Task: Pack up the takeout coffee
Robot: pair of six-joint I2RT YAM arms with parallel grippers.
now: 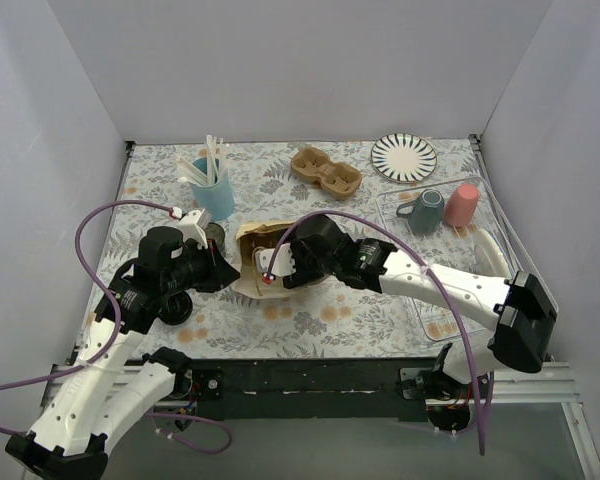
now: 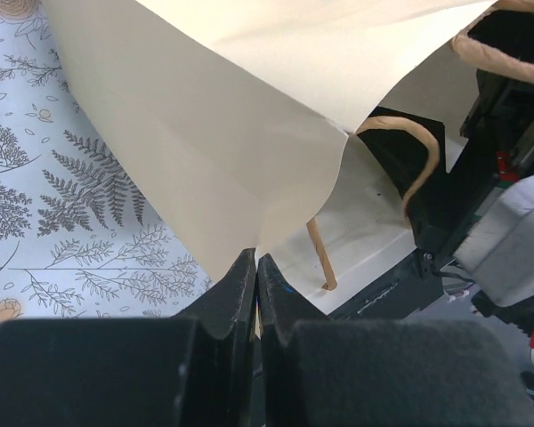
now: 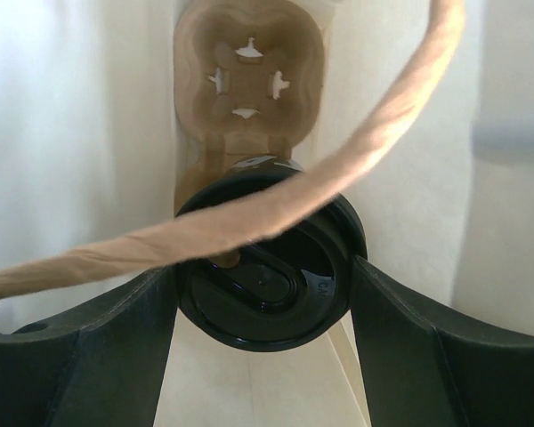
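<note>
The takeout coffee [image 3: 267, 276], a dark cup under a black lid, hangs inside the tan paper bag [image 1: 248, 250]. My right gripper [image 3: 262, 294] is shut on it, one finger pressing each side of the lid. Below the cup, a cardboard cup carrier [image 3: 249, 71] rests at the bag's bottom. One twisted paper handle [image 3: 276, 209] crosses in front of the lid. My left gripper [image 2: 256, 267] is shut on the bag's rim [image 2: 231, 133] and holds the mouth open. From above, the right gripper [image 1: 272, 266] reaches into the bag's mouth from the right. Another dark cup [image 1: 215, 237] stands behind the left arm.
A blue cup of white utensils [image 1: 213, 190] stands at the back left. A second cardboard carrier [image 1: 327, 172] and a striped plate [image 1: 403, 157] sit along the back. On the right, a clear tray [image 1: 450, 285] carries a grey mug [image 1: 423, 211] and a pink cup [image 1: 462, 204].
</note>
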